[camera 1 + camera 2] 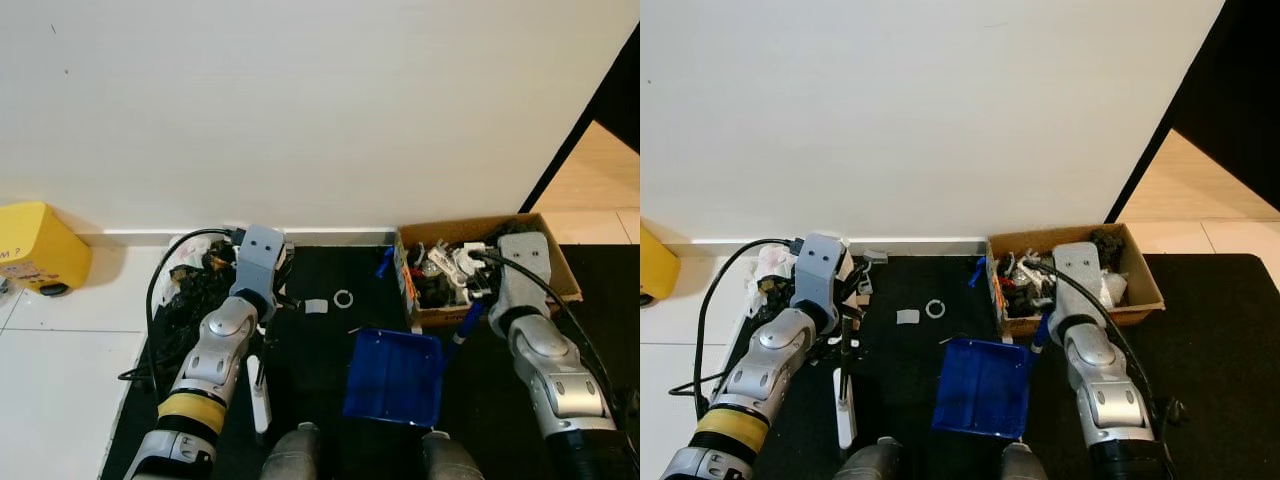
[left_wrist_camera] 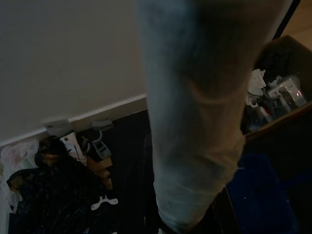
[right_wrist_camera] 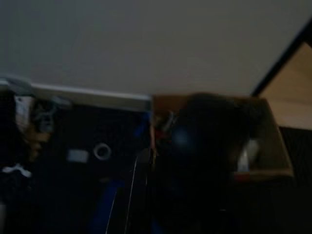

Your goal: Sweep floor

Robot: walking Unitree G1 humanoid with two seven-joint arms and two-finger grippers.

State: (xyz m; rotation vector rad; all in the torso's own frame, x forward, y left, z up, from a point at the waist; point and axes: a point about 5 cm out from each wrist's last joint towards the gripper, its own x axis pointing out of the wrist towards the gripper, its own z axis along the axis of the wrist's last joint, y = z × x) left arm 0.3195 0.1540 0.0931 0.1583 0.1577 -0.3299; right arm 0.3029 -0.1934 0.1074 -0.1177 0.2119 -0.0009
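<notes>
Dark mat [image 1: 320,350] against the far wall, arms raised over it.
Blue dustpan [image 1: 394,376] lies near-centre, a white ring [image 1: 343,298] beyond; cardboard box [image 1: 560,262] bounds the right, clutter [image 1: 190,290] the left. Neither claw's grip can be told.

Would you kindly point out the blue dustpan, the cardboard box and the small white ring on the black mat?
blue dustpan [image 1: 393,375], left eye view, middle of its pan.
cardboard box [image 1: 560,262], left eye view, its right wall.
white ring [image 1: 343,298], left eye view, on its rim.
</notes>
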